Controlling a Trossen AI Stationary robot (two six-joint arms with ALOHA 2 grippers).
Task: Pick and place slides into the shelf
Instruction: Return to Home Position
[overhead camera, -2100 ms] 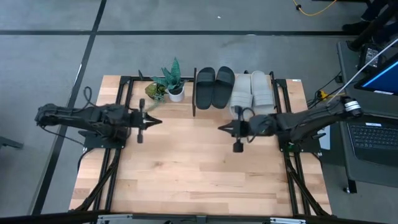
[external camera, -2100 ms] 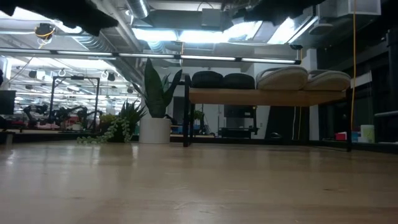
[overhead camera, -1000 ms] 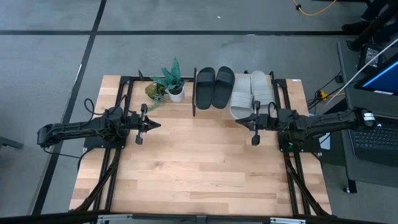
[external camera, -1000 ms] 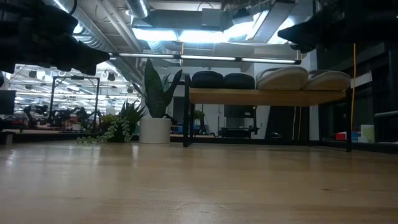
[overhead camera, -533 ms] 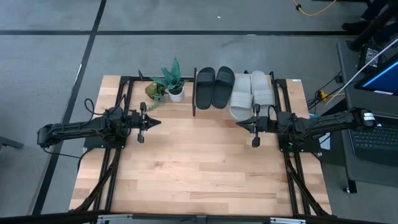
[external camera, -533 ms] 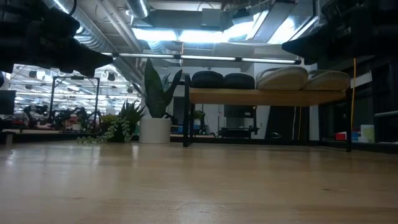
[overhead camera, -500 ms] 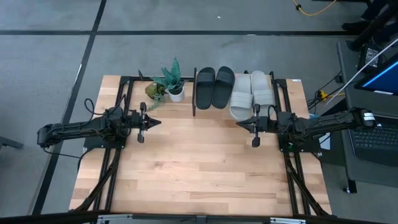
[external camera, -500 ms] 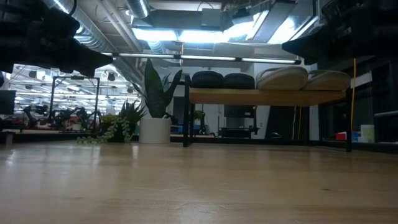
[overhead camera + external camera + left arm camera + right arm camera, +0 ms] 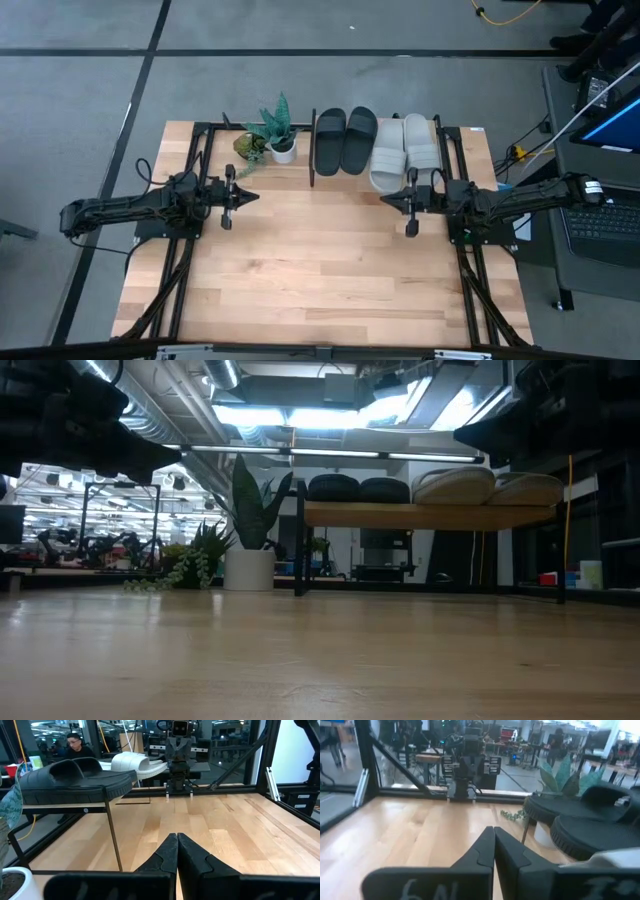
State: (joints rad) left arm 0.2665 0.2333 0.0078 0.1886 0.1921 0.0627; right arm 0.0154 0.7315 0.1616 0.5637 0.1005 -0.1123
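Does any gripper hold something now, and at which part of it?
Nothing is held. The left gripper and the right gripper are both shut and empty; the four slides lie on the shelf.

1. The low shelf with a light wood top board and thin black metal frame (image 9: 430, 515) is standing along the far edge of the pale wooden tabletop (image 9: 320, 270), from mid-edge toward the far right corner.
2. On its board, side by side, a black rubber slide (image 9: 330, 142) is lying at the left end, the second black slide (image 9: 359, 138) is lying just right of it, then a light grey slide (image 9: 388, 155), and the second grey slide (image 9: 421, 142) at the right end.
3. A green plant in a white pot (image 9: 281, 140) is standing just left of the shelf, with a small leafy plant (image 9: 250, 146) lying beside its left.
4. The left gripper (image 9: 255, 198) is hanging over the tabletop before the plants; the right gripper (image 9: 383, 199) is hanging just before the grey slides. They are facing each other, well apart.
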